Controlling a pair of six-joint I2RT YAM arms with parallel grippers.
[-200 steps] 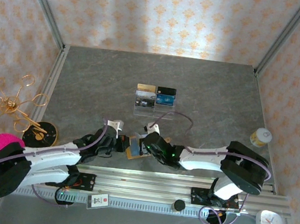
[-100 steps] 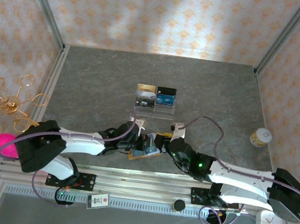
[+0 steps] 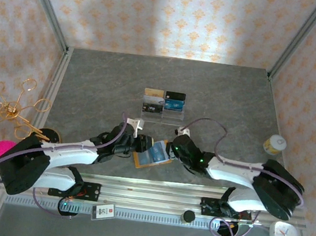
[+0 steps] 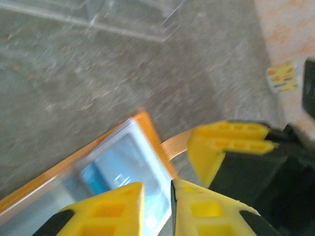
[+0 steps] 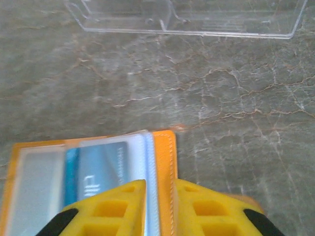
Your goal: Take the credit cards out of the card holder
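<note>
Tan-orange leather card holder (image 3: 152, 155) lies open by the grey marbled table's (image 3: 103, 87) near edge, right gripper (image 5: 160, 194) part-open above its right edge, left gripper's (image 4: 171, 191) narrowed jaws over a light-blue card (image 5: 101, 169), hold unclear.

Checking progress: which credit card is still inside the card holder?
The light blue card, in the open orange card holder; the other five cards sit in the clear stand behind it.
</note>
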